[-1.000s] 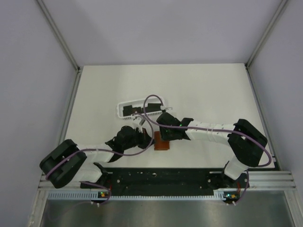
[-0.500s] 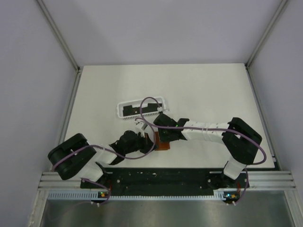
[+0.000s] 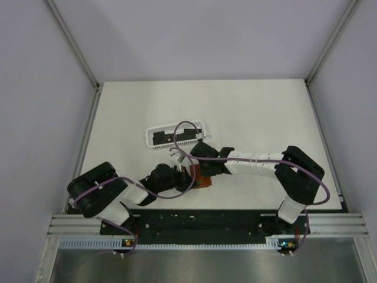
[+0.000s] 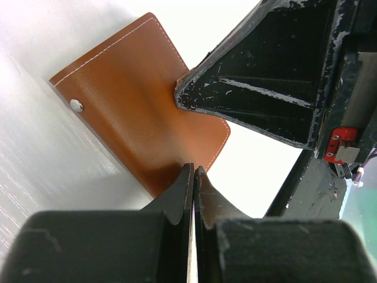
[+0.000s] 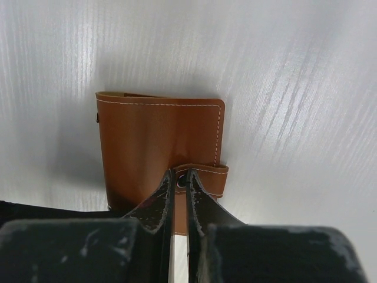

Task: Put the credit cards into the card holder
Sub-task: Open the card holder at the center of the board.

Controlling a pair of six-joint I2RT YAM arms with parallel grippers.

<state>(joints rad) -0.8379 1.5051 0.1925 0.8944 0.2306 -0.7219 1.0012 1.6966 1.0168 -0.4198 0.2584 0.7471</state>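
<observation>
Card holder [image 3: 204, 180], brown leather, lay closed on the white table [image 3: 265, 112] near its 6 o'clock edge. Right gripper [image 5: 178, 177] was pinched together on the clasp tab [image 5: 207, 172]. Left gripper [image 4: 194, 172], jaws closed on nothing, had its tips at the holder's 9 o'clock edge. Black credit cards [image 3: 160, 138] sat in a white basket [image 3: 177, 127] at 11 o'clock.

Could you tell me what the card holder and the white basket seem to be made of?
Card holder: likely leather or imitation, tan, faintly grained, pale edge stitching, metal snap. Basket: probably white moulded plastic, given its slotted rim.
</observation>
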